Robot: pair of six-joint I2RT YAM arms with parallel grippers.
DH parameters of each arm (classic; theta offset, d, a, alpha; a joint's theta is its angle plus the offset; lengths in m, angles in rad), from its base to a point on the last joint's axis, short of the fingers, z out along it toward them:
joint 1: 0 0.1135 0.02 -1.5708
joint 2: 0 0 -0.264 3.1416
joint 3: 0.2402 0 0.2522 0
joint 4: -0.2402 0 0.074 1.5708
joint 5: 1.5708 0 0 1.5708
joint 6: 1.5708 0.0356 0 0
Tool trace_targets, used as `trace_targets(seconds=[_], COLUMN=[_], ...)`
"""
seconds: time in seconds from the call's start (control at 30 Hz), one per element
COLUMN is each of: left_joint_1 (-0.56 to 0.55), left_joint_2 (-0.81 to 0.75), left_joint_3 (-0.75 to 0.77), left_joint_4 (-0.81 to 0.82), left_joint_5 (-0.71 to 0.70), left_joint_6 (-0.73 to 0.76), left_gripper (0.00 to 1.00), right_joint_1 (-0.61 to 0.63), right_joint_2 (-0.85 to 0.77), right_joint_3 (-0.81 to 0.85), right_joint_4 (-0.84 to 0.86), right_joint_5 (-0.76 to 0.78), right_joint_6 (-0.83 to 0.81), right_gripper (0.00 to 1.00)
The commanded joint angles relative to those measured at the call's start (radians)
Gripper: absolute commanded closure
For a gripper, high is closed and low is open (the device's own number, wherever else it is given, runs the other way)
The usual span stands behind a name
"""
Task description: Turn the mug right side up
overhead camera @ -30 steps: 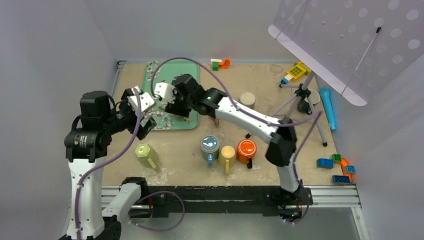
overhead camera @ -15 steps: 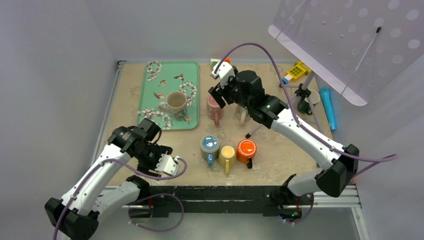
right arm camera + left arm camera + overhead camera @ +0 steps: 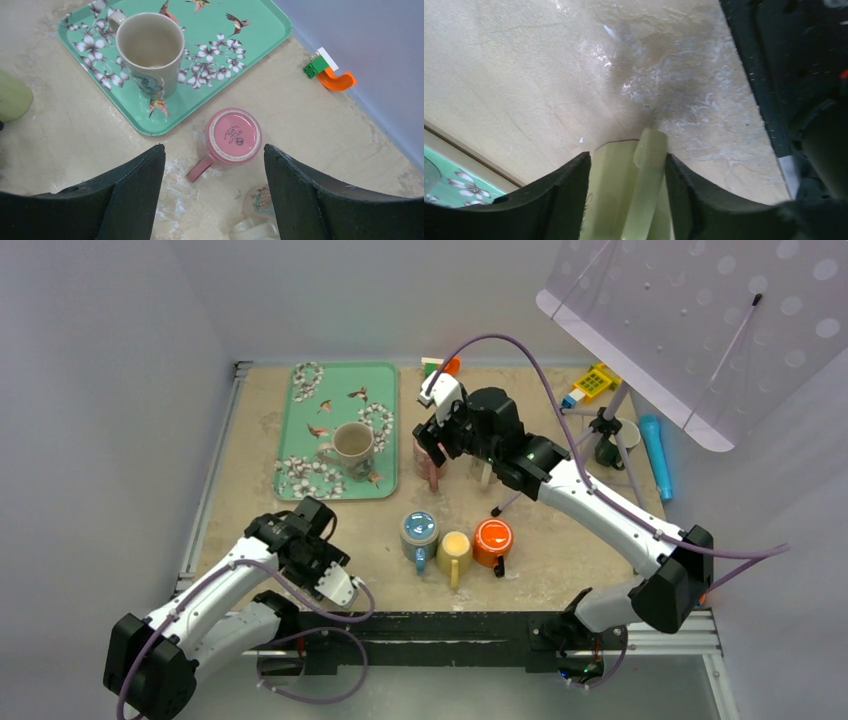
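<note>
A pink mug (image 3: 234,136) stands upside down on the table beside the tray, base up, handle toward the front. My right gripper (image 3: 214,150) hovers above it, open, nothing between its fingers. From above, the right gripper (image 3: 432,435) partly covers the pink mug (image 3: 430,465). A light green mug (image 3: 624,190) lies low at the front left. My left gripper (image 3: 627,157) is closing on it, one finger on the body, the other on the handle. In the top view the left gripper (image 3: 325,575) hides that mug.
A beige mug (image 3: 352,442) stands upright on the teal flowered tray (image 3: 338,412). Blue (image 3: 419,530), yellow (image 3: 454,545) and orange (image 3: 493,537) mugs stand in a row in front. A white patterned mug (image 3: 257,200) lies near the pink one. A tripod (image 3: 605,435) and toy blocks (image 3: 675,575) sit right.
Both arms left the tray. The left arm swung down to the front left and its jaws narrowed onto the green mug. The right arm moved over the pink mug.
</note>
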Motion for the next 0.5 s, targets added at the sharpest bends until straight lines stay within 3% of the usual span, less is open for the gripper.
trace_targets(seconds=[0.0, 0.1, 0.17, 0.33, 0.47], left_joint_1=[-0.005, -0.004, -0.004, -0.004, 0.036], left_joint_2=[-0.003, -0.008, -0.008, -0.016, -0.018], left_joint_3=[-0.087, -0.114, -0.080, 0.068, 0.297], left_joint_4=[0.159, 0.193, 0.191, 0.263, 0.239], left_joint_5=[-0.106, -0.189, -0.192, -0.168, 0.031], left_joint_6=[0.091, 0.092, 0.031, -0.191, -0.506], left_gripper=[0.49, 0.70, 0.99, 1.00, 1.00], right_joint_1=[0.003, 0.004, 0.004, 0.004, 0.005], right_joint_2=[-0.013, -0.016, -0.016, -0.010, -0.029], right_joint_3=[-0.002, -0.008, -0.008, -0.003, -0.006], right_joint_4=[0.053, 0.057, 0.062, 0.052, 0.028], right_joint_5=[-0.056, -0.062, -0.071, -0.074, -0.125], right_joint_6=[0.024, 0.023, 0.026, 0.042, 0.065], right_gripper=[0.25, 0.26, 0.26, 0.26, 0.26])
